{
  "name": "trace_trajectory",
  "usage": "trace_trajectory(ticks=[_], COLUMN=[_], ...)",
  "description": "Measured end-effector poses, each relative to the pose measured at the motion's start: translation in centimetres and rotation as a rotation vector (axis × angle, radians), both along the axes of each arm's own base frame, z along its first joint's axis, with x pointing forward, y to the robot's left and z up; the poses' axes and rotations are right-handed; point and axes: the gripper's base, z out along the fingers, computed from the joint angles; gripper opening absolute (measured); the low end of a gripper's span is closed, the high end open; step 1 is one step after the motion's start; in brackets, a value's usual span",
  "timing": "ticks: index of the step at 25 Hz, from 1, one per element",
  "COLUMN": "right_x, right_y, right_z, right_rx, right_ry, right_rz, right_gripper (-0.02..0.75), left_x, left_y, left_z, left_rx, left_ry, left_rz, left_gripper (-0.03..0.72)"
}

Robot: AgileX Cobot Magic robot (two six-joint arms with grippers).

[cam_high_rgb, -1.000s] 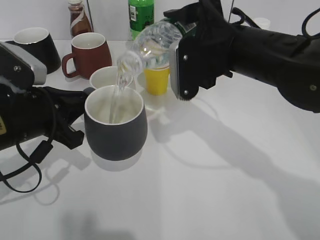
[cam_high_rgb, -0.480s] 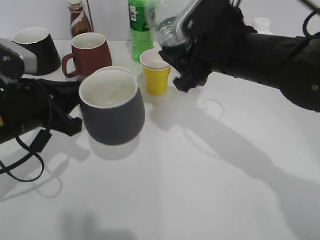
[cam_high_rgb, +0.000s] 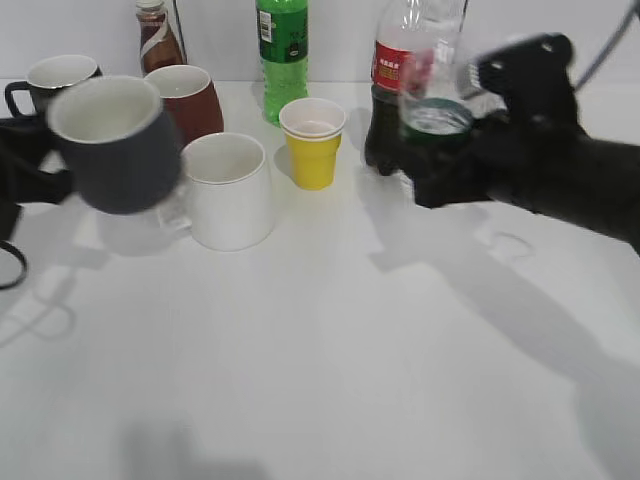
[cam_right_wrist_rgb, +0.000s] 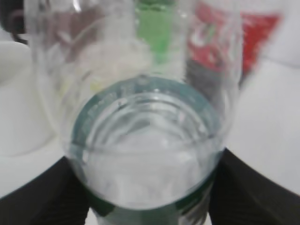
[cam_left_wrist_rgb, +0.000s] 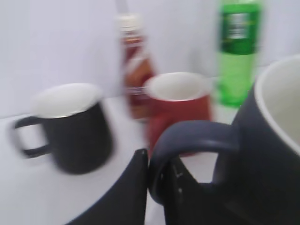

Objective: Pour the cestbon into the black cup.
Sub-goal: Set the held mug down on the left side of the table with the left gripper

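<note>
The charcoal-grey black cup hangs in the air at the far left, white inside, blurred by motion. My left gripper is shut on its loop handle. The cestbon is upright at the right, a clear ribbed bottle with a dark green band. My right gripper is shut on its lower body. In the right wrist view the cestbon fills the frame between the two dark fingers.
A white mug, yellow paper cup, maroon mug, glossy black mug, green bottle, brown bottle and red-labelled cola bottle stand at the back. The front table surface is bare white.
The cestbon has tipped back upright and moved right with my right gripper. My left gripper has carried the black cup up and to the far left, uncovering the white mug.
</note>
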Motion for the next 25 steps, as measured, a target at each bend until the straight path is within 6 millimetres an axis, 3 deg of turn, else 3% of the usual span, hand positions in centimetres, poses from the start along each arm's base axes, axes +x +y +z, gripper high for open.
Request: trace_trajectory(ticks=[4,8,18,25], right_x=[-0.4,-0.5,-0.5,-0.5], right_y=[-0.9,-0.9,-0.9,-0.9], right_z=[-0.8,-0.8,-0.7,-0.7], right_rx=[0.022,0.033,0.054,0.057], right_ry=[0.018,0.011,0.017,0.012], right_rz=[-0.026,-0.024,-0.029,-0.028], right_gripper=[0.477,0.477,0.477,0.477], left_x=[0.9,1.8,2.8,2.9], left_y=[2.6,4.0,4.2,4.2], left_z=[-0.8,-2.6,-8.0,-8.2], left_rx=[0.014,0.001,0.000,-0.010], left_ry=[-0.006,-0.006,0.062,0.061], left_rz=[0.112,0.178,0.190,0.191], left_gripper=[0.052,0.052,0.052,0.054])
